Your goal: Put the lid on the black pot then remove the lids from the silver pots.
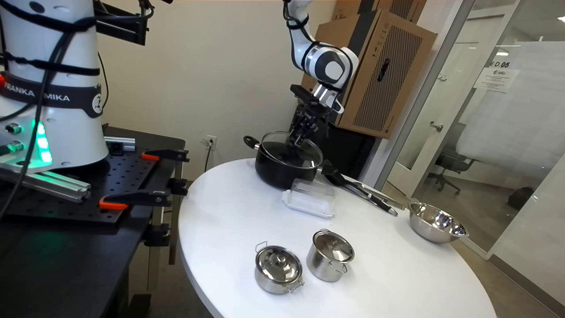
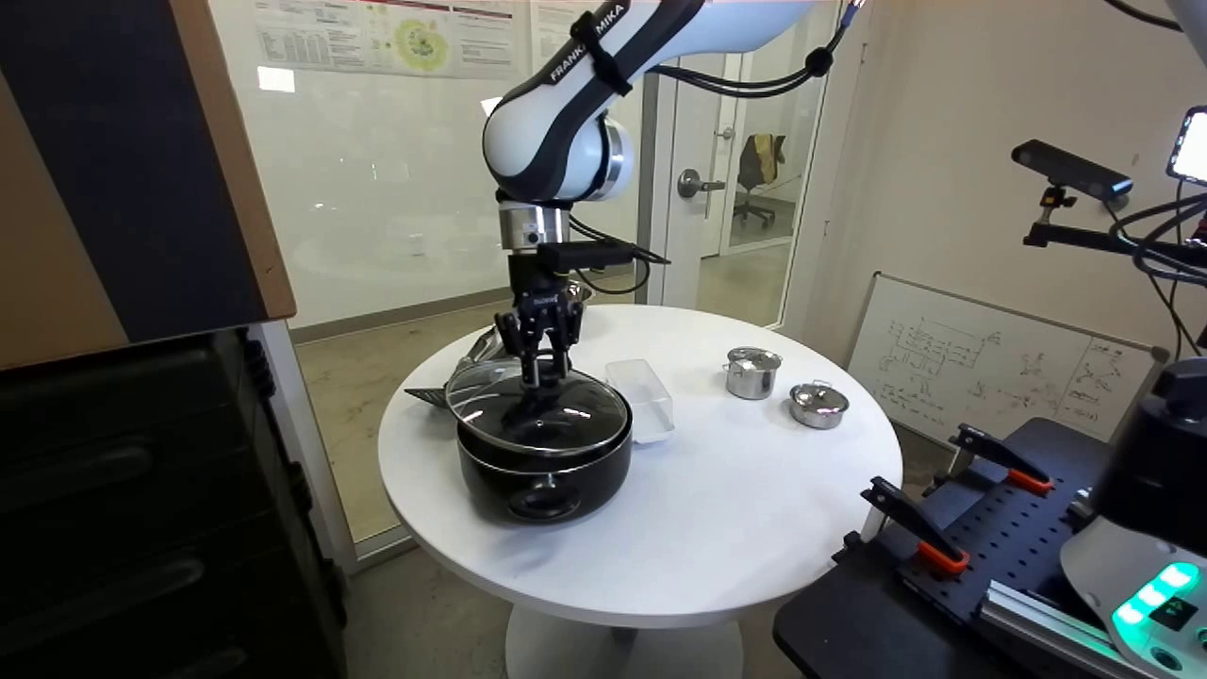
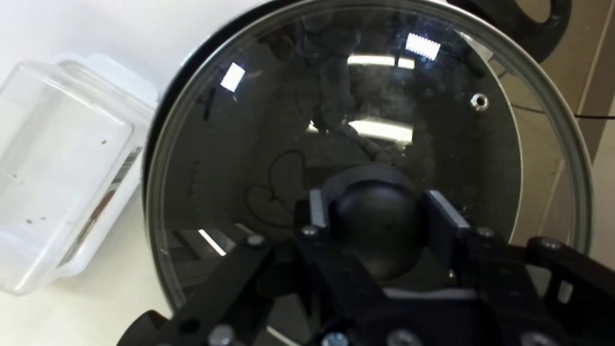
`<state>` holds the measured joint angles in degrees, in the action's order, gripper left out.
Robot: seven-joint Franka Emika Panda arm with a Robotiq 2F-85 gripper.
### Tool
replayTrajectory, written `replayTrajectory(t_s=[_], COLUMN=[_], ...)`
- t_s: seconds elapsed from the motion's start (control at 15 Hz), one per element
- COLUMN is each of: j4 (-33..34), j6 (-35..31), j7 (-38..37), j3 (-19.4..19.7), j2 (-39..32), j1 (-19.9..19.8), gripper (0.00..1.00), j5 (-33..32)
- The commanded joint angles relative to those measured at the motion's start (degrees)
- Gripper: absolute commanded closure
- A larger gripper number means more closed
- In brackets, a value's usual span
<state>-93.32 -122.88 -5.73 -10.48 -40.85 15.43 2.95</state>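
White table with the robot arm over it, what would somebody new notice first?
Probably the pincer, with the black knob of the large glass lid between its fingers; the lid is off-centre over the black pot. Next, the short steel pot and taller steel pot, standing side by side on the round white table. In both exterior views, the robot base glows green near the picture's edge.

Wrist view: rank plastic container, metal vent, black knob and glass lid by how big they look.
1. Glass lid
2. Plastic container, cut off at left
3. Black knob
4. Metal vent
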Motion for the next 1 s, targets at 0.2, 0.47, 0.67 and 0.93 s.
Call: replayTrajectory(t_s=[0.2,0.47,0.67,0.93], j4=[1.6,1.8,1.9,2.2], j6=[2.9,3.4,3.6,4.1], j7=[-1.3,-1.4,-1.6,-2.0], j3=[0.8,1.0,1.0,1.1], j2=[0.0,-0.3,-0.4,-0.5], j1=[0.9,1.2,1.3,1.5], gripper=[0.74,0.26,0.17,0.14], j5=[-0.3,-0.6,-0.6,-0.6])
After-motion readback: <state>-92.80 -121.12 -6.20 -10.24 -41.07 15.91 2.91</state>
